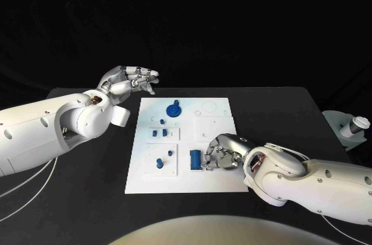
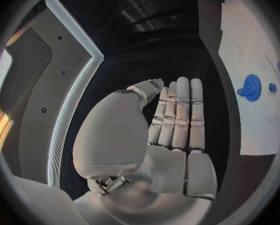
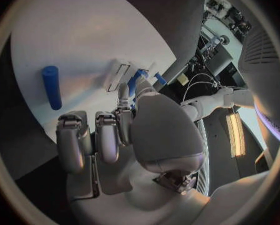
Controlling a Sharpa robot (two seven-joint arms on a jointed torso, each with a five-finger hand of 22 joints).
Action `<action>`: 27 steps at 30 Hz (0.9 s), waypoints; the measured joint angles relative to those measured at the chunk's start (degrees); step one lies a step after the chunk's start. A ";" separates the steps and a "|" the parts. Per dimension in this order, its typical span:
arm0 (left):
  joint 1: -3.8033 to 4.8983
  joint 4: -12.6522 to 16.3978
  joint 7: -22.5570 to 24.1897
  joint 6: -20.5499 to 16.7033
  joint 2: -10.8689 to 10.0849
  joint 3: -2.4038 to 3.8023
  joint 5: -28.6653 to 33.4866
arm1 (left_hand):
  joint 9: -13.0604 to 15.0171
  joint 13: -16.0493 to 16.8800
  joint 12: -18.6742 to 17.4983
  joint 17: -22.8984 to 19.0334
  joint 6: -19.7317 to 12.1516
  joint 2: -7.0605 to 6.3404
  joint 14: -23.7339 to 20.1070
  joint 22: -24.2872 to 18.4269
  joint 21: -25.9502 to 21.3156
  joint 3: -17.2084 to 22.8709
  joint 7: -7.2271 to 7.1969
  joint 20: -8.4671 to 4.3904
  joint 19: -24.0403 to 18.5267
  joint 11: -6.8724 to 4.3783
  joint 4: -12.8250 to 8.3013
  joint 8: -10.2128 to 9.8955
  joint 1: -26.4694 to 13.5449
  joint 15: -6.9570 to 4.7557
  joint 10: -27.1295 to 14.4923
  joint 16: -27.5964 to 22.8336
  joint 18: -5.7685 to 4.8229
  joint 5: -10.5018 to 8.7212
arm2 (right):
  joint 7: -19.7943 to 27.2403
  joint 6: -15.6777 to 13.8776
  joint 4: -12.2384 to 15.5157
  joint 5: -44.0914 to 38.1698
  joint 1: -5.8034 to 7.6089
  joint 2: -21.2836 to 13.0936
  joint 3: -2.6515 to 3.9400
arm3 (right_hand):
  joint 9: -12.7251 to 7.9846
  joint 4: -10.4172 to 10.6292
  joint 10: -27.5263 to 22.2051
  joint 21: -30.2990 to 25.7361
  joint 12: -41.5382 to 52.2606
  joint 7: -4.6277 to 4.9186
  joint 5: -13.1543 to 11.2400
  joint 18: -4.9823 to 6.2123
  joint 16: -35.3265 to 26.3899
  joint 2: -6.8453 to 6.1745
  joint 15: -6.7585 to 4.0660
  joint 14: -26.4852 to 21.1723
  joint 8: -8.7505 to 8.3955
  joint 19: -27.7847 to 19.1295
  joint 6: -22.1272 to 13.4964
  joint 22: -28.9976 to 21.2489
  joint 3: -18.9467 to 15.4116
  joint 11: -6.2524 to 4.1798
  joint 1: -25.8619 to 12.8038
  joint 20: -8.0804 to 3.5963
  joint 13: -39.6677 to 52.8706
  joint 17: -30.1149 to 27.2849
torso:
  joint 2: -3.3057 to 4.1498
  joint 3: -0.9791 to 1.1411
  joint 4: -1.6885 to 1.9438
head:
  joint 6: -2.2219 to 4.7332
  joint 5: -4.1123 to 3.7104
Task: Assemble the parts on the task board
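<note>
The white task board (image 1: 186, 175) lies mid-table. A blue gear-shaped part (image 1: 175, 109) (image 2: 251, 87) sits near its far edge, with several small blue pieces (image 1: 159, 132) standing in the left-hand plates. A blue cylinder (image 1: 195, 159) (image 3: 51, 87) lies flat on the board. My right hand (image 1: 222, 152) (image 3: 115, 135) hovers low over the board just right of the cylinder, apart from it, fingers curled in with nothing between them. My left hand (image 1: 128, 81) (image 2: 177, 120) is raised off the board's far left corner, its fingers stretched out side by side and holding nothing.
A grey stand with a small white cup (image 1: 352, 128) sits at the table's right edge. Thin cables (image 1: 31, 191) trail under my left arm. Bare black table (image 1: 271, 110) surrounds the board.
</note>
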 measured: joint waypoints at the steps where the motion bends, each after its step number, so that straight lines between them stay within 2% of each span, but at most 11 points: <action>1: 0.00 -0.01 0.00 0.00 0.00 0.00 0.00 | 0.00 0.00 0.00 0.00 0.00 0.00 0.00 0.00 0.00 0.00 0.00 0.00 0.00 0.00 0.00 0.00 0.00 0.00 0.00 0.00 0.00 0.00 | -0.01 -0.01 0.07 -0.04 0.00 -0.05 0.00 | -0.08 0.10 0.00 0.00 0.00 0.00 -0.02 0.00 0.00 0.00 0.00 0.00 0.00 0.00 0.00 0.00 -0.10 0.00 0.00 0.00 0.00 0.00 | 0.00 0.00 0.00 | -0.01 0.00; 4: 0.00 -0.02 -0.01 0.00 0.00 0.00 0.00 | 0.00 0.00 0.00 0.00 0.00 0.00 0.00 0.00 0.00 0.00 0.00 0.00 0.00 0.00 0.00 0.00 0.00 0.00 0.00 0.00 0.00 0.00 | 0.00 -0.24 0.39 -0.08 -0.01 -0.44 0.00 | -0.16 0.32 0.00 0.00 -0.01 0.00 -0.47 0.00 0.00 -0.03 0.00 0.00 0.00 0.00 0.00 0.00 -0.32 0.00 -0.03 0.00 0.00 0.00 | 0.00 -0.01 0.00 | -0.01 -0.07; 8: 0.00 -0.04 -0.02 0.00 -0.03 0.00 0.00 | 0.00 0.00 0.00 0.00 0.00 0.16 0.00 -0.07 -0.24 0.00 0.00 0.00 0.00 0.00 0.00 0.00 -0.16 0.00 0.00 0.00 0.00 0.00 | 0.37 -1.42 1.12 0.02 0.02 -2.14 0.00 | -0.37 0.32 0.00 -1.37 -1.34 0.00 -0.48 0.00 0.00 -0.71 0.00 0.00 -0.46 0.00 0.00 0.00 -0.32 0.01 -0.71 0.00 0.00 0.05 | -0.03 -0.04 0.03 | 0.03 -0.21; 13: 0.00 -0.06 -0.03 -0.01 -0.04 -0.02 0.00 | 0.00 0.00 0.00 -0.01 0.00 0.23 0.00 -0.07 -0.24 0.00 0.00 0.00 0.00 0.00 0.00 0.00 -0.23 0.00 0.00 0.00 0.00 0.00 | 1.60 -3.10 1.83 1.09 1.13 -5.65 0.10 | -1.11 0.30 -0.75 -3.38 -2.18 1.16 0.23 0.00 -0.55 -1.32 0.02 -0.02 -2.07 0.00 -2.00 -0.01 0.51 0.76 -0.10 0.00 0.00 0.05 | -0.07 -0.07 0.01 | 0.24 -0.52; 15: 0.00 -0.07 -0.03 -0.01 -0.05 -0.03 0.00 | 0.00 0.00 0.00 -0.01 0.00 0.23 0.00 -0.07 -0.24 0.00 0.00 0.00 0.00 0.00 0.00 0.00 -0.23 0.00 0.00 0.00 0.00 0.00 | 2.27 -3.68 2.06 1.69 1.70 -7.51 0.16 | -1.65 0.45 -1.23 -3.38 -3.06 1.76 0.23 0.00 -0.55 -1.63 0.82 -0.03 -3.20 0.00 -3.21 -0.01 0.79 1.25 0.21 0.00 0.00 0.05 | -0.10 -0.07 -0.03 | 0.33 -0.77; 19: 0.00 -0.06 -0.03 -0.02 -0.04 -0.04 0.00 | -0.05 0.00 0.00 0.01 0.00 0.23 0.00 -0.07 -0.24 0.00 0.00 0.00 0.00 0.00 0.00 0.00 -0.23 0.00 0.00 0.00 0.00 0.00 | 3.23 -4.34 2.21 2.26 2.09 -10.57 0.12 | -2.25 0.46 -1.53 -3.38 -3.69 2.43 0.23 0.01 -0.55 -1.64 0.96 -0.13 -4.27 0.01 -3.86 -0.01 0.80 1.54 0.21 0.43 0.01 0.04 | -0.14 -0.07 -0.15 | 0.51 -1.45; 22: 0.00 -0.06 -0.03 -0.02 -0.02 -0.04 0.00 | -0.05 0.00 0.00 0.05 0.00 0.23 0.00 -0.07 -0.24 0.00 0.00 0.00 0.00 0.00 0.00 0.00 -0.23 0.00 0.00 0.00 0.00 0.00 | 3.56 -4.59 2.32 2.17 2.11 -11.94 0.03 | -2.43 0.46 -1.53 -3.38 -4.19 2.49 0.23 0.00 -0.55 -1.64 1.22 -0.03 -4.44 0.00 -3.93 -0.01 0.80 1.54 0.21 0.43 0.03 0.04 | -0.14 -0.01 -0.27 | 0.66 -1.85; 27: 0.00 -0.07 -0.03 -0.02 0.04 -0.06 0.00 | -0.05 0.00 0.00 0.05 0.00 0.23 0.00 -0.07 -0.24 0.00 0.00 0.00 0.00 0.00 0.00 0.00 -0.23 0.00 0.00 0.00 0.00 0.00 | 3.56 -4.70 2.45 0.94 1.72 -13.13 -0.11 | -2.56 0.46 -1.33 -2.85 -5.19 2.52 0.18 0.00 -0.55 -2.44 1.22 -0.03 -4.73 0.00 -3.91 -0.01 0.80 1.75 -0.64 0.84 0.03 0.04 | -0.14 0.07 -0.44 | 0.71 -2.29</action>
